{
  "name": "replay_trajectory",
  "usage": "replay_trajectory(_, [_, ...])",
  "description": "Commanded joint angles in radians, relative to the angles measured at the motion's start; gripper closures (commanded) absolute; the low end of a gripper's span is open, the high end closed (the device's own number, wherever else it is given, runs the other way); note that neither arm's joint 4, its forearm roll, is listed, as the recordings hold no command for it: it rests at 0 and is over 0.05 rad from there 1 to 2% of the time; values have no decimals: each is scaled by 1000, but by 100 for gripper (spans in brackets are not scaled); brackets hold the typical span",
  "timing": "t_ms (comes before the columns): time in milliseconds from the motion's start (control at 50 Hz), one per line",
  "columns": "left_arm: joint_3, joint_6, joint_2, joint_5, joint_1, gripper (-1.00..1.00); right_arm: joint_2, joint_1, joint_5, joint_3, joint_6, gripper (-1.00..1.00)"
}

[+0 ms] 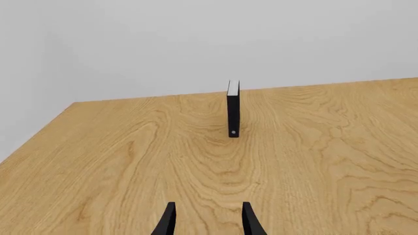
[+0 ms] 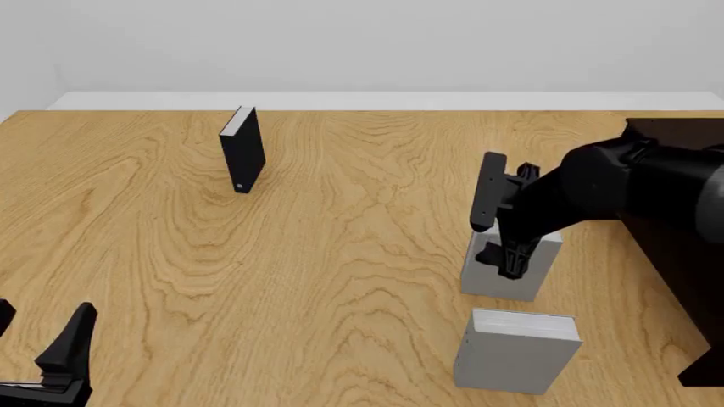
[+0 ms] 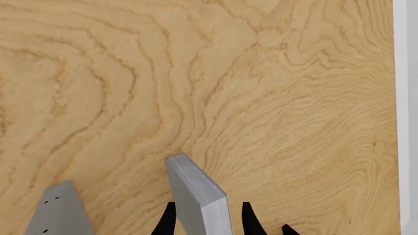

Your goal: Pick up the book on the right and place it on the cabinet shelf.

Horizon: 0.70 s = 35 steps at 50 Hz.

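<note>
Right gripper (image 3: pixel 206 220) straddling upright book (image 3: pixel 196 196), contact unclear; left gripper (image 1: pixel 207 219) parted, empty

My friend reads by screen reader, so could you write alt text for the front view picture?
The right gripper reaches down over a thick light-grey book standing on a wooden table, fingers on either side of it. A matching grey book stands nearer the camera, a slim black book far left, a dark cabinet at right, and the left gripper idles low left.

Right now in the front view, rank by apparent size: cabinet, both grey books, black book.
1. cabinet, though cropped
2. nearer grey book and farther grey book: unranked, gripper partly hides the farther
3. black book
</note>
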Motion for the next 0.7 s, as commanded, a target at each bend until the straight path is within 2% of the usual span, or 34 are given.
replay_trajectory(20, [0, 1, 0, 6, -3, -100, 14, -10, -13, 6, -8, -100])
replay_trajectory(540, [0, 3, 0, 18, 0, -100, 52, -1, -43, 11, 2, -100])
replay_trajectory(560, [0, 2, 0, 18, 0, -100, 51, 1, -39, 14, 0, 100])
replay_trajectory(700, [0, 3, 0, 18, -2, -100, 44, 4, -33, 11, -5, 100])
